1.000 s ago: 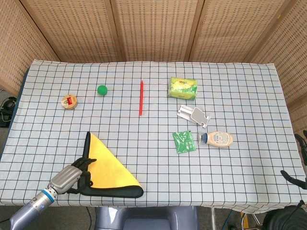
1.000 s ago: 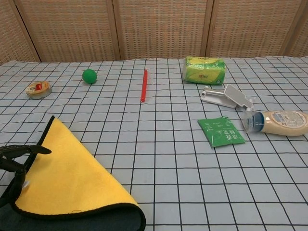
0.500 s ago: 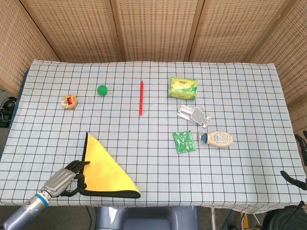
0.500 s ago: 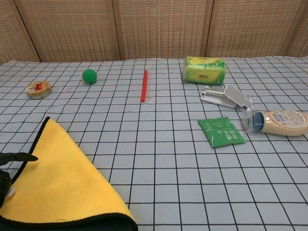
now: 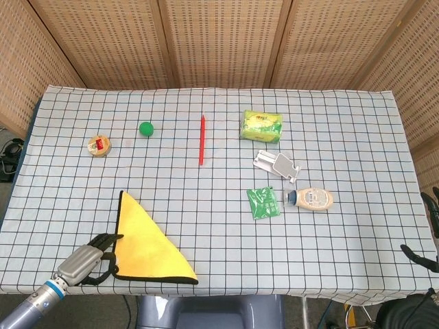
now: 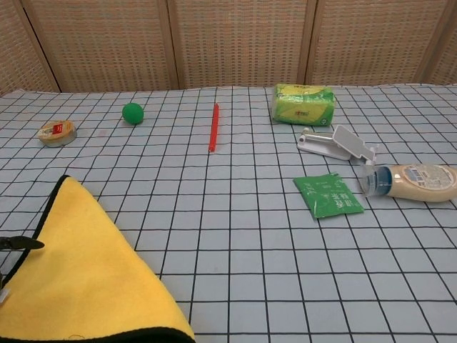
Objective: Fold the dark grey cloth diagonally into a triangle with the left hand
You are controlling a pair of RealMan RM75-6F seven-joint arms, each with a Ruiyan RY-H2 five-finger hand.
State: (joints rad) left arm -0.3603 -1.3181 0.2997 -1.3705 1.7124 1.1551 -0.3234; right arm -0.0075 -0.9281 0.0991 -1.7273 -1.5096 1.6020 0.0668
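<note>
Head view: cloth (image 5: 147, 240) folded into triangle at 7 o'clock of bench (image 5: 343, 137); left hand (image 5: 82, 260) touching its 9 o'clock edge, fingers (image 5: 104, 240) apart. Fold apparently finished; next, lifting clear.

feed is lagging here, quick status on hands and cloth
Left hand touching folded yellow-faced, dark-edged cloth, grip unclear. Cloth lies as triangle at table's near edge. Right hand open at right edge of head view. Nothing obstructing.

- A checked cloth covers the desk (image 5: 343, 123).
- A small round tin (image 5: 99, 146) sits far left, a green ball (image 5: 146, 129) near it.
- A red stick (image 5: 202, 139), perhaps a pen, lies mid-desk.
- A green-yellow packet (image 5: 262, 125) lies above a white clip-like gadget (image 5: 277, 164).
- A green sachet (image 5: 263, 203) lies just beside a toppled cream bottle (image 5: 311, 199).
</note>
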